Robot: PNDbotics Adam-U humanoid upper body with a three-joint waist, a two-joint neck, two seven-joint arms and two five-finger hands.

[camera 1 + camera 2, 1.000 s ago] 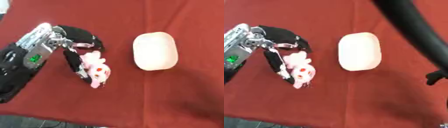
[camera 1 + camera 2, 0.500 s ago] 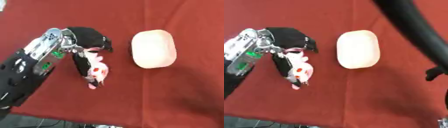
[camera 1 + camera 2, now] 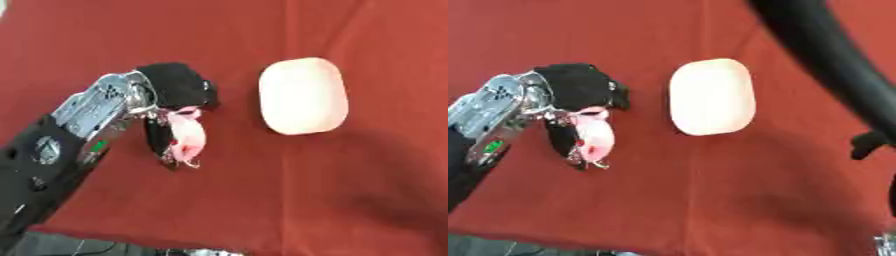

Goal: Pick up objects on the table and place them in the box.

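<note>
Red cloth [image 3: 350, 200]: left hand [image 3: 175, 90] now lower, pink toy [image 3: 186, 137] clasped

Left hand [image 3: 175, 95] curled round a pink-and-white plush toy [image 3: 186, 140] (small red marks on it); white oval box [image 3: 303, 95] apart to its right; red tablecloth [image 3: 262, 200] beneath.

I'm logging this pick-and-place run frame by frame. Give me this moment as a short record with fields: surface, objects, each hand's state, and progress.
surface: red cloth covering the table
held object: small pink and white soft toy, in the left hand
other object: white rounded oblong thing, lying on the cloth to the right of the toy, apart from it
left hand: fingers curled round the toy
right hand: only its dark arm shows clearly, at the right edge; fingers cannot be made out
progress: toy grasped, not yet placed
</note>
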